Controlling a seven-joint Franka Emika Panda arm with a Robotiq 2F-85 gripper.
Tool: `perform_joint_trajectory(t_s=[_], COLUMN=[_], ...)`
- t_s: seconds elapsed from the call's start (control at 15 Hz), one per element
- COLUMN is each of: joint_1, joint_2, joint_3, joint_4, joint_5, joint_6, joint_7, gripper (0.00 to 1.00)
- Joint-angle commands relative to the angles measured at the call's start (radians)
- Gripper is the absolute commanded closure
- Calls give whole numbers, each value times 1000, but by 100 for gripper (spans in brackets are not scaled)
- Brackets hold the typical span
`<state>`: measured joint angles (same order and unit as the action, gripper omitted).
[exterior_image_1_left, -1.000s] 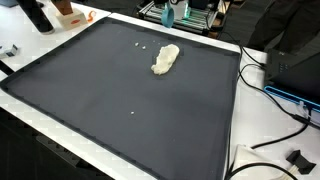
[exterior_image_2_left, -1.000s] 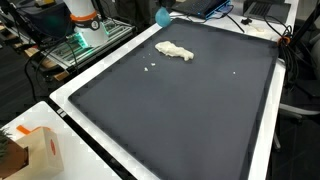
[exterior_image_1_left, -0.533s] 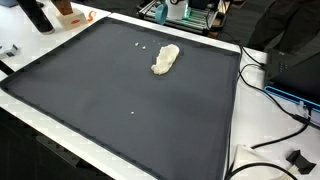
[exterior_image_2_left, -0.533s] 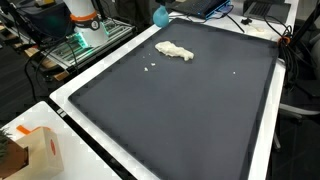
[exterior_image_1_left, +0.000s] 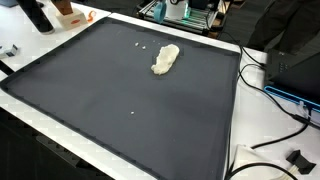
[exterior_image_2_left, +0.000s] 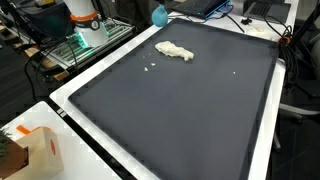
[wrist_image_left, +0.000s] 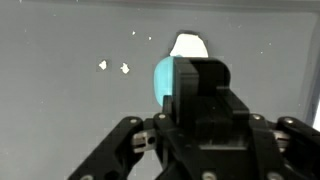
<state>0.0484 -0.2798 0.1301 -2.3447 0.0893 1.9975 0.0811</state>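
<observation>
The gripper is seen clamped on a pale blue rounded object. This object is held in the air by the far rim of the dark mat, near a white crumpled lump and a few white crumbs lying on that mat. For the carrying in hand, a firm, even clamp is judged best, since only part of the blue object shows between the jaws, and any lowering is best made slowly and straight so that lump and crumbs are not brushed.

No legible text, labels or numbers, views probably too coarse
</observation>
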Motion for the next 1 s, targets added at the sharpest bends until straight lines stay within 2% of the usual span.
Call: perform_joint_trajectory(t_s=[0.0, 0.2, 0.27, 0.53, 0.73, 0.93], joint_1=[14, 14, 14, 11, 7, -8], joint_2=[1, 1, 1, 33, 44, 83], joint_3=[-13, -13, -13, 1, 16, 59], joint_4=[1, 2, 2, 26, 35, 56], joint_5=[-4, -4, -4, -22, -37, -162], joint_6=[-2, -2, -2, 1, 41, 77], joint_7=[3, 3, 3, 60, 153, 361], gripper=[50, 50, 75, 75, 75, 75])
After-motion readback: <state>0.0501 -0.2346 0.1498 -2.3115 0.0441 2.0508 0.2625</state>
